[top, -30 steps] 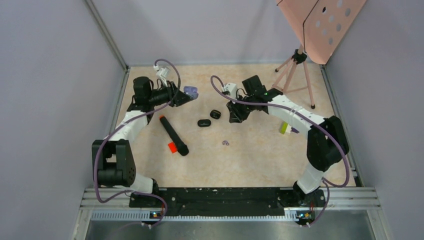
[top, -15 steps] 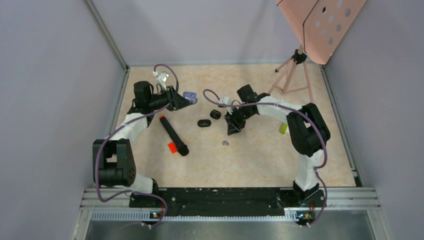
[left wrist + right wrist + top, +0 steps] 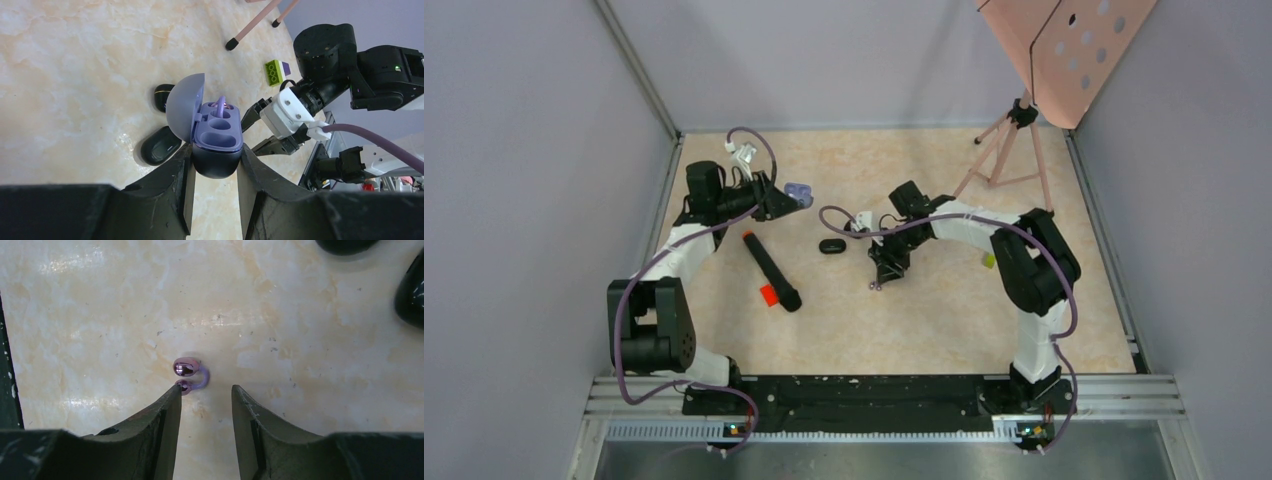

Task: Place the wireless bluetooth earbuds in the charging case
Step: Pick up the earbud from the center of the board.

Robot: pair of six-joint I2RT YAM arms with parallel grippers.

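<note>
While our left jaws grip the open charging case, our right jaws hang part-open over a purple earbud, needing centring before closing.

Black microphone lies diagonally on the table; green-and-purple block sits near pink tripod.

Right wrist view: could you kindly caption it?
Open right pincer at a purple earbud lying on the marbled table.

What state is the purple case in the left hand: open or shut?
Open. The purple case has its lid swung back, both wells exposed; the left hand grips its dark base.
</note>
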